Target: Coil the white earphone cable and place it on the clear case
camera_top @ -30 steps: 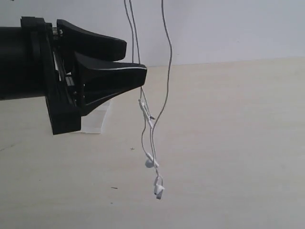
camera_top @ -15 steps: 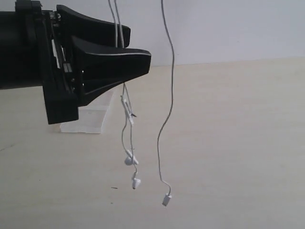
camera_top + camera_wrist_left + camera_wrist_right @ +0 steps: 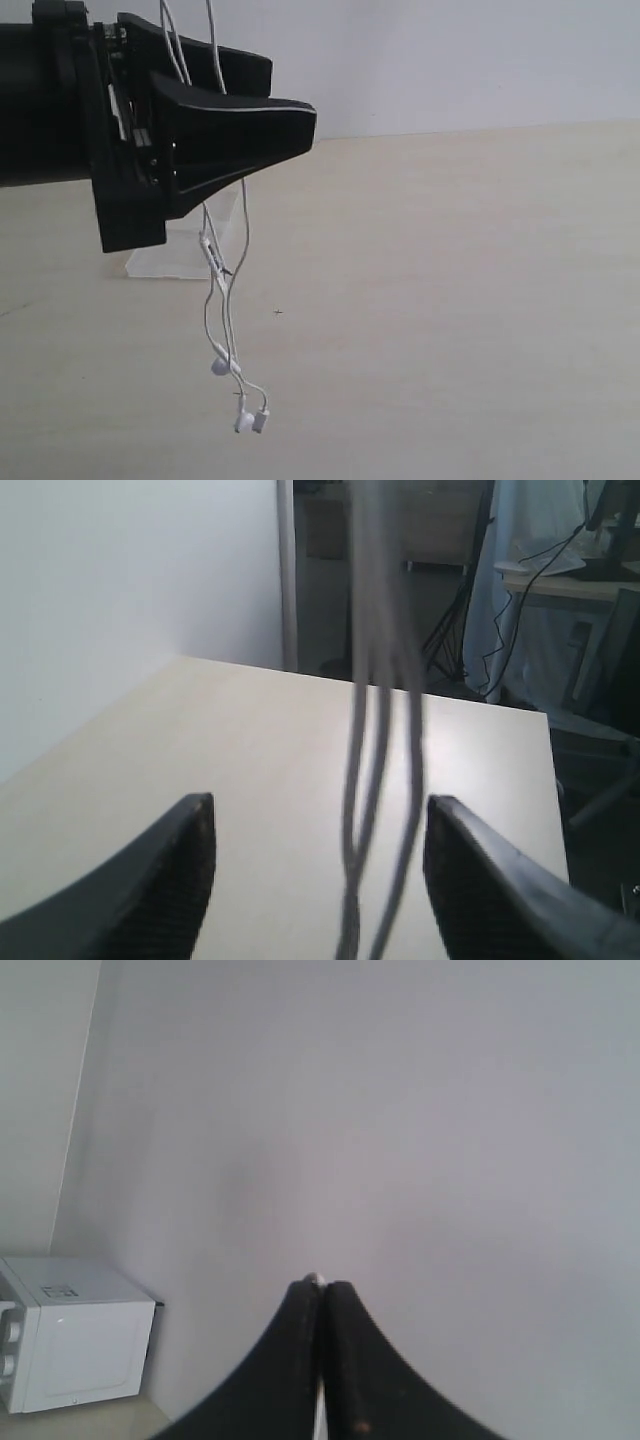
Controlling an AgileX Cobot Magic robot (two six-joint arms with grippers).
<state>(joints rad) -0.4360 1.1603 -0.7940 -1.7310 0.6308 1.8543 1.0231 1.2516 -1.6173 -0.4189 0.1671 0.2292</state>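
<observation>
We have the white earphone cable [image 3: 210, 255] hanging free in slack strands that come down from eleven o'clock in the exterior view. The earbuds dangle at about seven o'clock, above the table [image 3: 450, 300] and apart from it as far as we can tell. The left gripper [image 3: 290, 98] stands released, jaws wide. In its wrist view the strands drop through the gap between the two fingers, and we cannot tell whether they brush either one. The right gripper [image 3: 318, 1285] is clenched, with a white sliver at its tips, so we judge it is pinching the cable from above. To coil well, we think the left jaws should close only once every strand sits deep between them, and the right arm should then feed wire in even loops so the earbuds do not swing or snag. The clear case [image 3: 190, 262] lies on the table at nine o'clock, partly hidden by the left gripper. We see nothing on the part that shows.
</observation>
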